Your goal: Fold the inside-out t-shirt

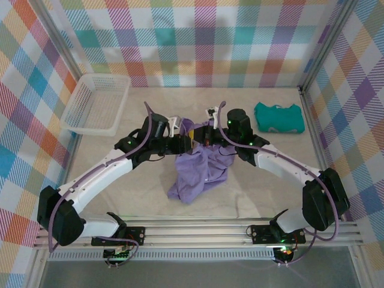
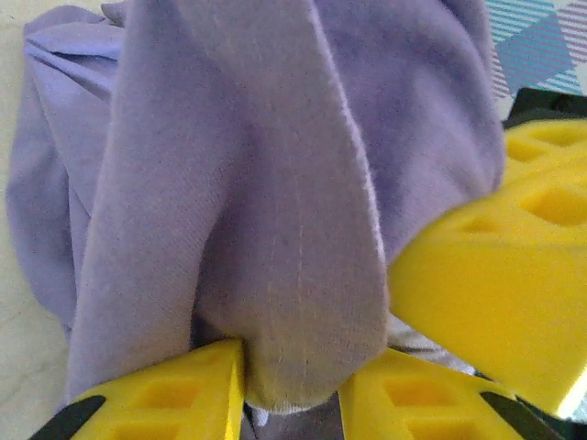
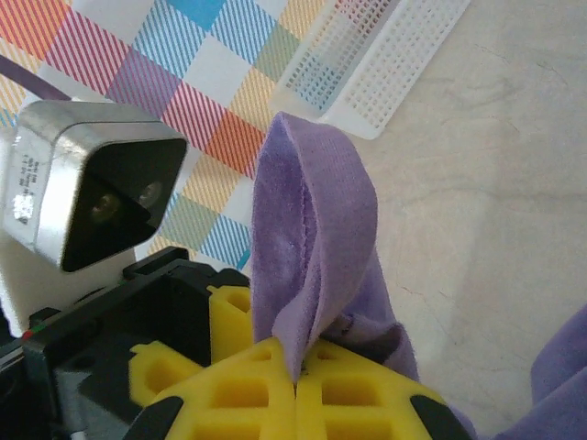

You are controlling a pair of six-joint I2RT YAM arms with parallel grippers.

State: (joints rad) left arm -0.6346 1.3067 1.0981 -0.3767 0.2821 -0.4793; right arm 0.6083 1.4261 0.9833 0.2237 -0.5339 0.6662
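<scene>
Locate the inside-out t-shirt [image 1: 201,171] near the middle of the table [image 1: 144,193]: it is a bunched lavender heap, with its upper part lifted between the two arms and the rest draped down onto the surface. In the overhead view you will find the left gripper [image 1: 183,139] and the right gripper [image 1: 204,135] close together at the top of the heap, facing each other. Check the right gripper [image 3: 295,353] in its own wrist view: its yellow fingers [image 3: 238,394] are closed flush against each other and pinch a narrow upright loop of the hemmed fabric [image 3: 312,229], which rises above the tips. Check the left gripper [image 2: 293,362] in the left wrist view: a thick fold of the shirt [image 2: 275,229] fills the gap between its two yellow fingers [image 2: 156,399] and touches both inner faces, but you should read it as still closing on the cloth. One yellow finger of the right gripper [image 2: 495,275] sits just beside that fold. Note the surroundings: a white perforated basket [image 1: 90,130] stands at the far left of the table, well apart from the shirt, and a folded teal garment [image 1: 279,117] lies at the far right.
</scene>
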